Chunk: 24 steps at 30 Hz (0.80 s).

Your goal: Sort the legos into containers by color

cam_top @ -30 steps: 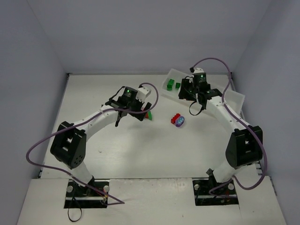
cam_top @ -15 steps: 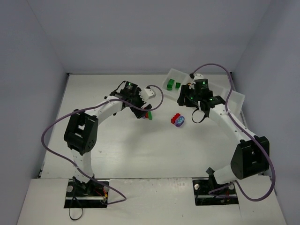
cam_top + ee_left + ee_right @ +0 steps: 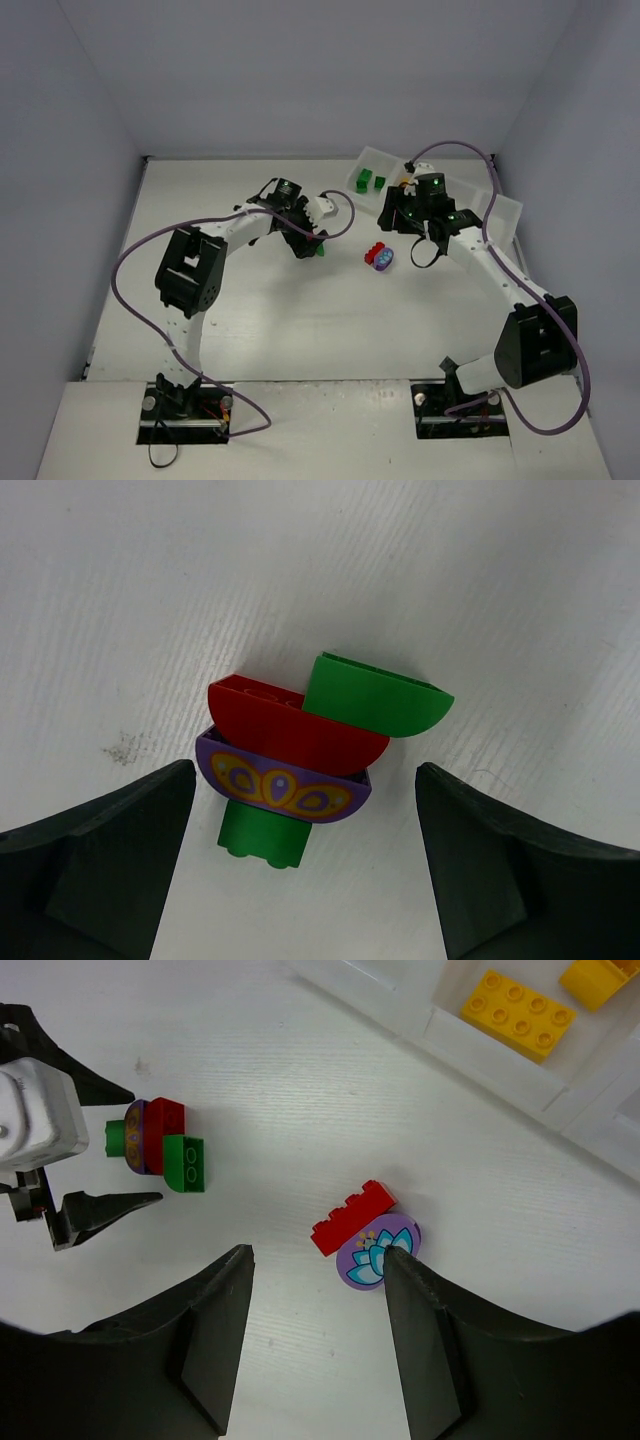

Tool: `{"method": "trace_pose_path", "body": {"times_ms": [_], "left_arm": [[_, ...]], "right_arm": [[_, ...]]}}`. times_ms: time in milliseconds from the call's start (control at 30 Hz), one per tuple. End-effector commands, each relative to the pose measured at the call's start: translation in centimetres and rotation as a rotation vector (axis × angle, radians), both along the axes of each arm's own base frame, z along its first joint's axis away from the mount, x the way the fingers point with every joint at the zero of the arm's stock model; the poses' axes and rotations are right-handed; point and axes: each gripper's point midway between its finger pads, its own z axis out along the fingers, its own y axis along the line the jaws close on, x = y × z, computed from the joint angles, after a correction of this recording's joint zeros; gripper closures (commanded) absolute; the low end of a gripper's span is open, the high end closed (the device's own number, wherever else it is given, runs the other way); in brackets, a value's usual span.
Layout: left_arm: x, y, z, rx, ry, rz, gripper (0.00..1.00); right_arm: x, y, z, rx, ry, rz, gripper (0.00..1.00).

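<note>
A tight cluster of legos lies on the table in the left wrist view: a green curved brick, a red curved brick, a purple piece with a yellow pattern and a small green brick. My left gripper is open and hangs over the cluster, one finger on each side. A red brick touches a rounded purple piece with a pale lotus top. My right gripper is open above the table just beside that pair, holding nothing.
The translucent tray runs along the back right. Two green bricks lie in its left compartment, and yellow bricks in the one beside it. The left gripper and the cluster show at the left of the right wrist view.
The left arm has folded in, its gripper moving right to settle over the cluster. The right gripper has drifted slightly left and forward, away from the tray towards the red and purple pair.
</note>
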Motion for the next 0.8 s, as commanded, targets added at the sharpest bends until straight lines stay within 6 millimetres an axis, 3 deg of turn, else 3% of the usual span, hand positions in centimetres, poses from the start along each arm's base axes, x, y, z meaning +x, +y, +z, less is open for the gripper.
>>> {"method": "trace_pose_path", "body": {"times_ms": [0, 367, 767], "left_arm": [[1.3, -1.7, 3.0, -0.056, -0.074, -0.036, 0.16], [1.9, -2.4, 1.8, -0.052, -0.094, -0.033, 0.18], [1.1, -2.2, 1.5, -0.026, -0.053, -0.057, 0.38]], "right_arm": [[0.3, 0.6, 2.2, 0.039, -0.07, 0.017, 0.49], [0.0, 0.9, 1.0, 0.044, -0.038, 0.031, 0.49], [-0.2, 1.4, 1.0, 0.065, -0.027, 0.05, 0.48]]}}
